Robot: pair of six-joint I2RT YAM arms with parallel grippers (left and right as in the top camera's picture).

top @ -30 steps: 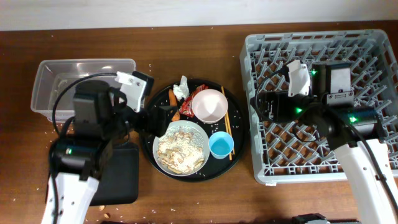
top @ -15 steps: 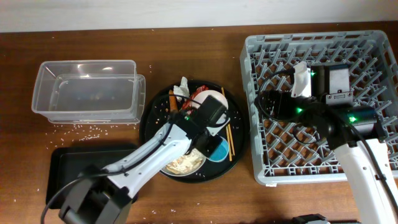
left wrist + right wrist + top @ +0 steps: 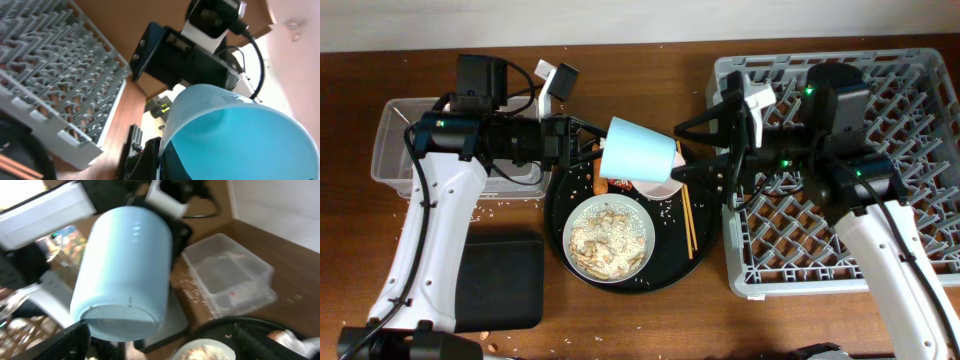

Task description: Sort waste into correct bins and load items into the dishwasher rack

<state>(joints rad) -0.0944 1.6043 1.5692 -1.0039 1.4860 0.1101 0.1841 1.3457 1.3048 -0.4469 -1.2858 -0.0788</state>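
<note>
Now: dishwasher rack (image 3: 820,250) on the right, round black tray (image 3: 670,255) centre. Light-blue cup (image 3: 638,150) is airborne above the tray, left gripper (image 3: 592,152) clamped on its rim. Right gripper (image 3: 692,150) is spread wide and empty, cup base facing it.

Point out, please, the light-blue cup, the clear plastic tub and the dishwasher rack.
light-blue cup (image 3: 638,150): overhead view, on its side wall.
clear plastic tub (image 3: 225,275): right wrist view, on its bare floor.
dishwasher rack (image 3: 780,245): overhead view, on the peg grid near its front left corner.

Round black tray (image 3: 706,232), brown wooden table (image 3: 620,322)
</note>
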